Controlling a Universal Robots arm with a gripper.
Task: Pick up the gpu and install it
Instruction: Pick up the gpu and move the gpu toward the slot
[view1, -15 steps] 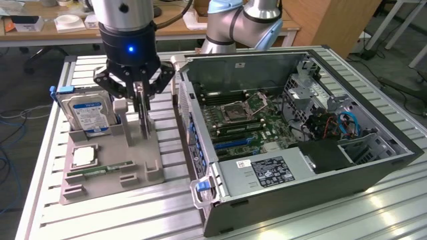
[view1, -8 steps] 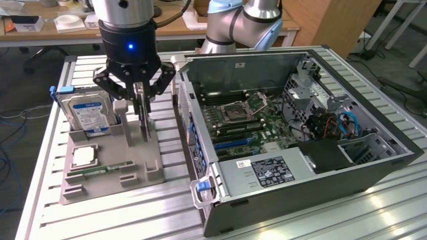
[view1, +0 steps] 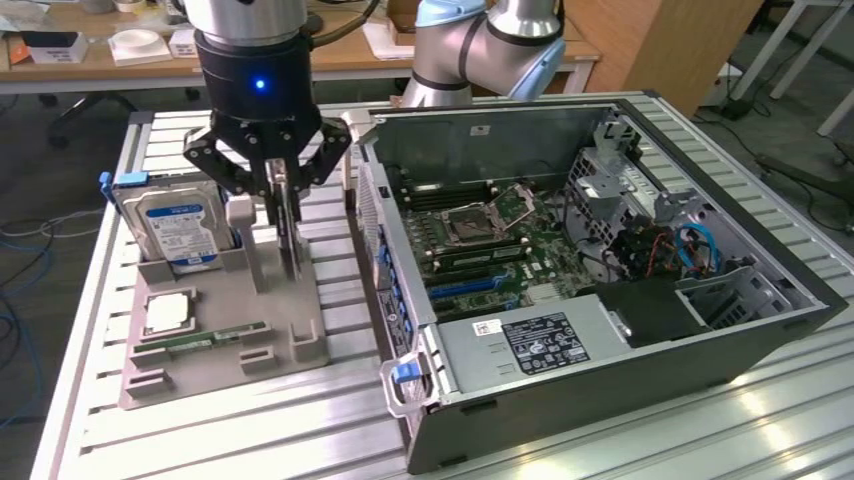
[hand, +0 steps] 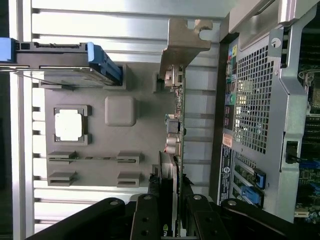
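In the exterior view, the black gripper (view1: 280, 195) is seen at the upper left of the frame, closed on the gpu (view1: 286, 250). The card is held upright and edge-on, with its lower end at the grey holder (view1: 267, 350). Whether it is lifted clear of the holder cannot be told. To the exterior view's left of the card, a hard drive (view1: 180, 228) with a blue and white label is stood in the holder; its writing cannot be read. A processor chip (view1: 167, 313) and a green memory stick (view1: 200, 342) lie nearer the camera. The open computer case (view1: 534, 130) is placed at the exterior view's right, and the power supply (view1: 527, 340) carries a black label with unreadable print.

In the wrist view, the gpu (hand: 176, 135) is seen between the fingers (hand: 147, 215), its silver bracket (hand: 182, 42) at the far end, beside the case.
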